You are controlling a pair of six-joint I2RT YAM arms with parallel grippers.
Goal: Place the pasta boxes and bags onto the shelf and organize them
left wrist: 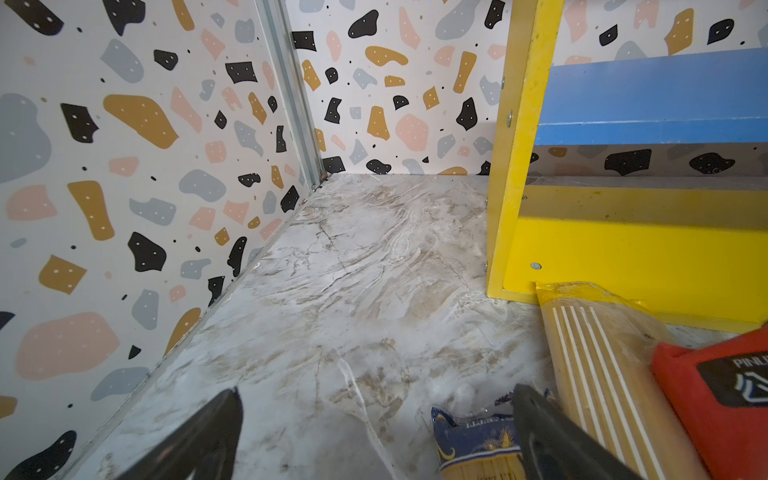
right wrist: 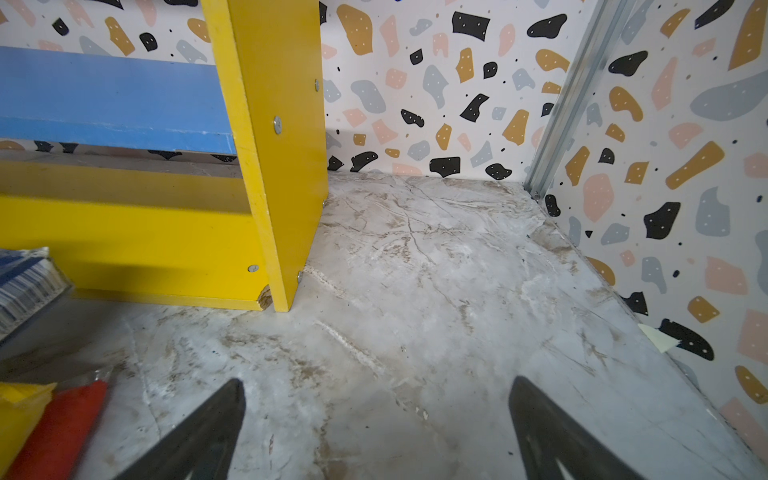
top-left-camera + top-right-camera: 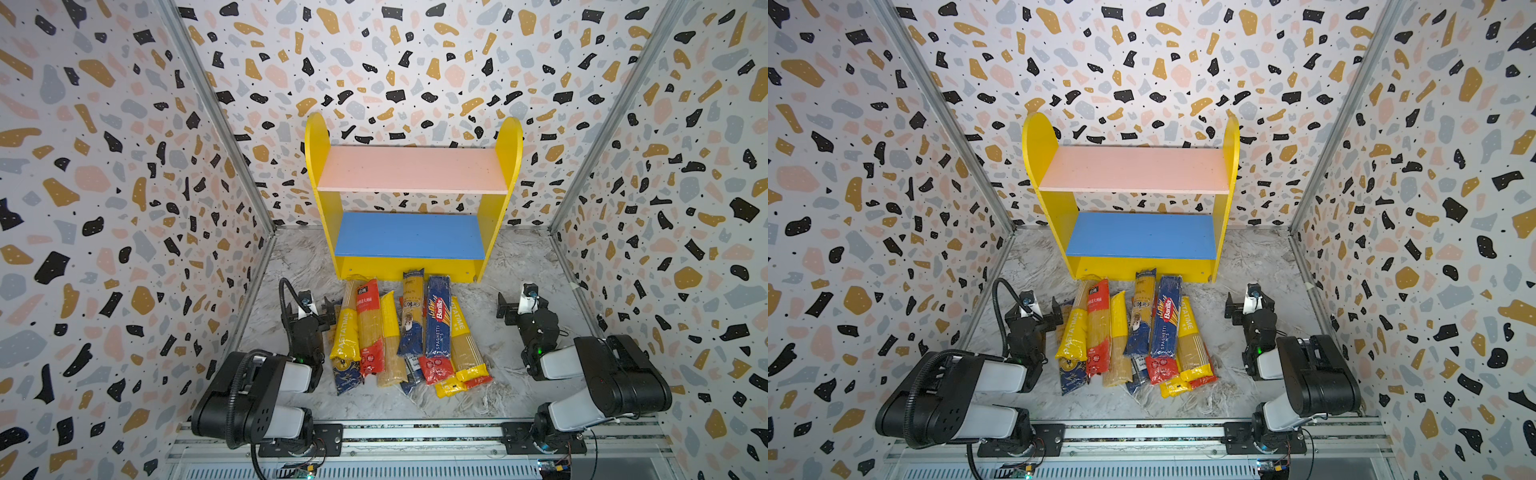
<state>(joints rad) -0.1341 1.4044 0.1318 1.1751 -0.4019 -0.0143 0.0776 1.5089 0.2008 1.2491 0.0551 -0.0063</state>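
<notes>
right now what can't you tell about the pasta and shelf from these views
- Pack count: in both top views the pasta pile overlaps, and upper packs cover lower ones.
- Dark blue-ended pack: in the left wrist view, cut by the frame edge and a finger of the left claw.
- Pink upper board: outside both wrist views.
- Small print on the red bag: too small in both top views.

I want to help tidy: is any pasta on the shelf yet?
No, the shelf is bare; the packs lie on the floor.

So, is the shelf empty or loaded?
Empty: the shelf has both boards bare; the pasta packs lie on the floor in front.
</notes>
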